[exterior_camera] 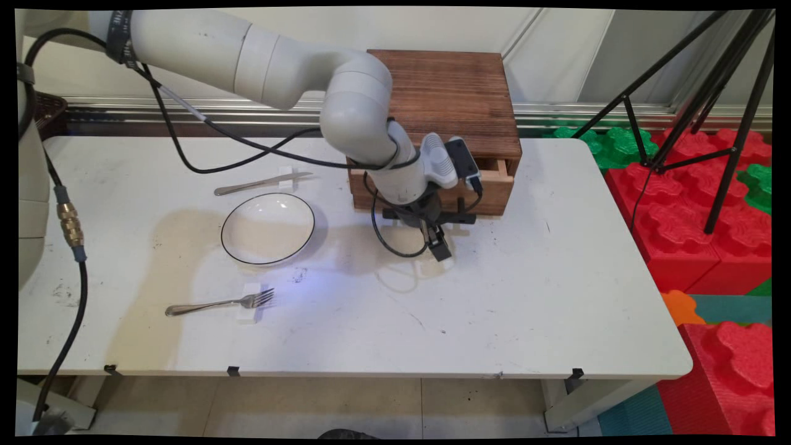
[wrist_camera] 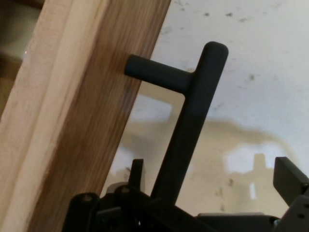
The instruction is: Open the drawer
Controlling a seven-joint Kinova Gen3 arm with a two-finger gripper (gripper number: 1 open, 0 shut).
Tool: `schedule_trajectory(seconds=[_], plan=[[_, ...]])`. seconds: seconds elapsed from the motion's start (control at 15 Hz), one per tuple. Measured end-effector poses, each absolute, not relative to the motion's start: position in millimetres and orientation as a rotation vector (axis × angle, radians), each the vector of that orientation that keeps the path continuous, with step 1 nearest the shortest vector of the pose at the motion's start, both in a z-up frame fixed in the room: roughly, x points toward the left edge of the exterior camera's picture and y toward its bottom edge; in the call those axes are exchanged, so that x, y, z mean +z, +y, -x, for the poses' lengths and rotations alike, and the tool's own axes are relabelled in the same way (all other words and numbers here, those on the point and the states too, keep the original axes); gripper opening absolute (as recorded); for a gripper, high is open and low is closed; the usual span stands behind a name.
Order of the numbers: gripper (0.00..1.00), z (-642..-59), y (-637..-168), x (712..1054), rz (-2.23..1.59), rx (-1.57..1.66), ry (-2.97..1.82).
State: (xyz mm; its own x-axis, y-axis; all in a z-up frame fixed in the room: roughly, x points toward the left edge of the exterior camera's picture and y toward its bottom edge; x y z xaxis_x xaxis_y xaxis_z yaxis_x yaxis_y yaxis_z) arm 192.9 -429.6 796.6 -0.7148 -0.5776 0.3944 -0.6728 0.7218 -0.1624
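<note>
Bright, soft shadows, perhaps slight blur

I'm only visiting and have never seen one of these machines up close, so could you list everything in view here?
Table: one, white, fills the middle of the main view.
Wooden box: one, brown, at the table's far edge; its drawer is slightly pulled out.
Drawer handle: one, black bar on the drawer front.
Plate: one, white with a dark rim, left of the box.
Knife: one, silver, beyond the plate, on a small white block.
Fork: one, silver, nearer than the plate, on a small white block.
Foam blocks: several, red and green, on the floor at right.
Tripod: one, black, upper right.
Arm: one, white, with black cables.
Claw: one, black, at the drawer handle.
</note>
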Motion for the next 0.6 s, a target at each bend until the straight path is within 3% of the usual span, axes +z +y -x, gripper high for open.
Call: schedule_trajectory(seconds=[0.6], plan=[[1.0, -182, -381, 802, -0.943, 0.376, -2.615]])
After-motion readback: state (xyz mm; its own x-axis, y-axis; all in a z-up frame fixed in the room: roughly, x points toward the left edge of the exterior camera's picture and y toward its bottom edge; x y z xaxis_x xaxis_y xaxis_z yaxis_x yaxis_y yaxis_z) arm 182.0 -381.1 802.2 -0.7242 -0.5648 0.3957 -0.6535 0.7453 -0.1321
